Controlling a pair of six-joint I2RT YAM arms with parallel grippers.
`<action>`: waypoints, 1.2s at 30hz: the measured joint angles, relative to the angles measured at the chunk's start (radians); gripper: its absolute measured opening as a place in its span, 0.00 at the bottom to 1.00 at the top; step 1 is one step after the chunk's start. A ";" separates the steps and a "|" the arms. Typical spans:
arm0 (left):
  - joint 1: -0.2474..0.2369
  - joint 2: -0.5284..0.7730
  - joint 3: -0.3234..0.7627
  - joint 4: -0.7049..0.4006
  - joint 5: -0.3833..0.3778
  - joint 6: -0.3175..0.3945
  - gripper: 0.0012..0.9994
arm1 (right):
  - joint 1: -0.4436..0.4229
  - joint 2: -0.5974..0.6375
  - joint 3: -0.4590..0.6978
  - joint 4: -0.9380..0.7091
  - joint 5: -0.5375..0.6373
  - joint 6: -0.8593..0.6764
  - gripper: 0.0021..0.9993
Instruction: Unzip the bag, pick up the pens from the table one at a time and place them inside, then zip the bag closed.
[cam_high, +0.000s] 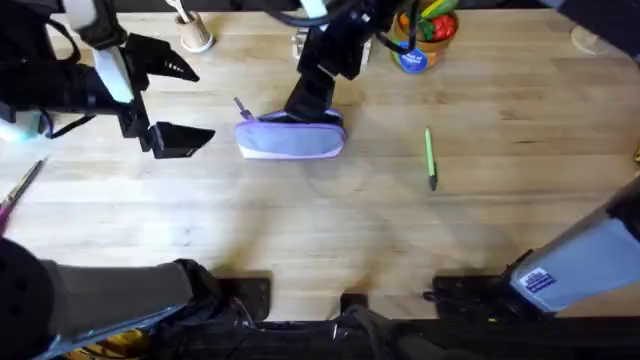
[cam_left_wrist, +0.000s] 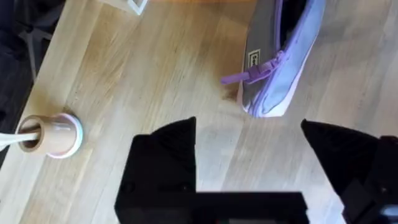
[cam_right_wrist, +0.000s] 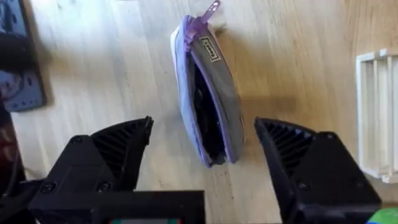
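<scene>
The lavender bag (cam_high: 290, 138) lies on the table (cam_high: 330, 230) at mid-left, its purple zipper pull (cam_high: 240, 107) pointing left. In the right wrist view the bag (cam_right_wrist: 208, 93) gapes along the zipper and shows its dark lining. My right gripper (cam_high: 306, 105) hovers well above it, open, with the bag (cam_right_wrist: 208, 93) below its fingers (cam_right_wrist: 118, 155) and untouched. My left gripper (cam_high: 190, 100) stands open and empty to the left of the bag (cam_left_wrist: 280, 62). A light-green pen (cam_high: 430, 157) lies alone on the table to the right.
A small cup (cam_high: 195, 35) with a stick in it stands at the back left. A bowl of colourful items (cam_high: 425, 35) sits at the back right, a white rack (cam_right_wrist: 379, 112) behind the bag. A slim pinkish pen-like item (cam_high: 18, 188) lies at the left edge.
</scene>
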 joint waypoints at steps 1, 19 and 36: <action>0.010 -0.008 0.000 -0.010 0.000 0.001 0.99 | 0.017 0.001 0.000 0.001 0.024 -0.020 1.00; 0.034 -0.017 0.000 -0.056 0.000 0.002 0.99 | 0.092 0.001 0.000 0.013 0.130 -0.130 0.68; 0.034 -0.017 0.000 -0.056 0.000 0.002 0.99 | 0.055 0.142 -0.001 0.029 0.084 -0.132 0.03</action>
